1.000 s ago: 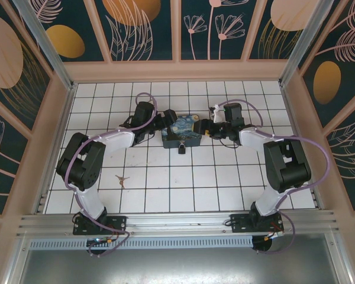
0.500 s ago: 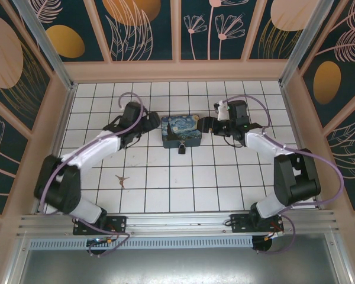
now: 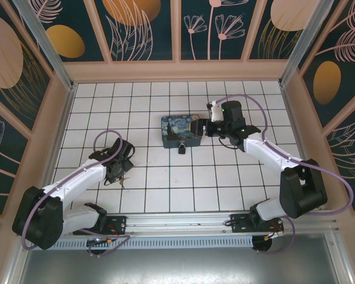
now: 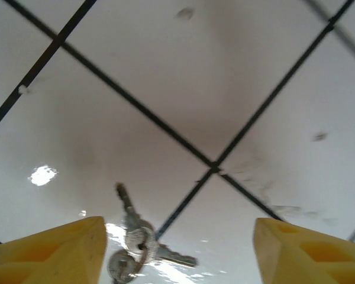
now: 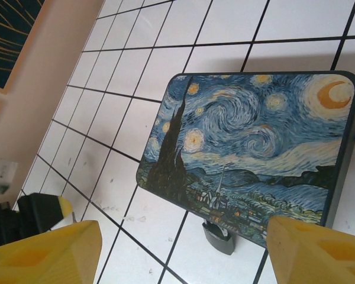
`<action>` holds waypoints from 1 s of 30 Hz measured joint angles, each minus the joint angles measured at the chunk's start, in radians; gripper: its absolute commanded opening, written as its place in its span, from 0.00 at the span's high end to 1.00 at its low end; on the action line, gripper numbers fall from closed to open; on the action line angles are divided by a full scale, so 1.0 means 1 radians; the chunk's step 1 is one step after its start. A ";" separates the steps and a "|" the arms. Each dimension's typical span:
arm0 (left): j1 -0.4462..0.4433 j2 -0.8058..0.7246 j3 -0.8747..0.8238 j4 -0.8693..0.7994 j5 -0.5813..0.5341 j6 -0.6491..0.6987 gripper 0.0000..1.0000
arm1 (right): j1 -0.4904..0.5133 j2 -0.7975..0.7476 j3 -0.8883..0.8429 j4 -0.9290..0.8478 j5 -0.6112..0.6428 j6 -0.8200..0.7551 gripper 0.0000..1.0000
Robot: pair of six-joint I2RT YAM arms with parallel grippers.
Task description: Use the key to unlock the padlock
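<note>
Left end effector (image 4: 178, 236) and right end effector (image 3: 200, 126) are both held spread over the white, black-gridded surface (image 3: 165, 189). The blue swirl-painted rectangular box (image 5: 254, 142) is faced by the right one, the small dark padlock (image 5: 218, 238) set against its edge. The small metal key (image 4: 139, 239) lies untouched between the left fingertips (image 4: 53, 248).

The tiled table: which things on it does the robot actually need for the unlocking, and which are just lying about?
Needed for the job:
padlock, small and dark
key, on a ring on the tiles
left hand, open over the key

Just there:
starry-night painted box, with the padlock at its front edge
patterned walls
</note>
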 measured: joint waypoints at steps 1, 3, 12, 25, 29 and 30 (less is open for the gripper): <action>0.000 0.000 -0.020 0.004 0.000 -0.015 0.39 | 0.001 0.000 0.000 0.000 0.000 0.000 0.26; 0.000 0.002 -0.053 0.011 0.000 -0.036 0.42 | 0.000 0.000 0.000 0.002 0.000 0.000 0.27; 0.002 0.026 -0.100 0.059 -0.026 -0.074 0.59 | 0.016 0.018 0.000 0.026 -0.007 0.000 0.28; 0.004 0.072 -0.080 0.086 -0.030 0.002 0.78 | 0.045 0.030 0.000 0.027 -0.008 0.001 0.29; 0.004 0.078 -0.077 0.087 -0.027 0.018 0.78 | 0.061 0.030 0.000 0.027 -0.007 0.001 0.29; 0.005 0.077 -0.078 0.089 -0.027 0.020 0.80 | 0.064 0.030 0.001 0.027 -0.007 0.001 0.29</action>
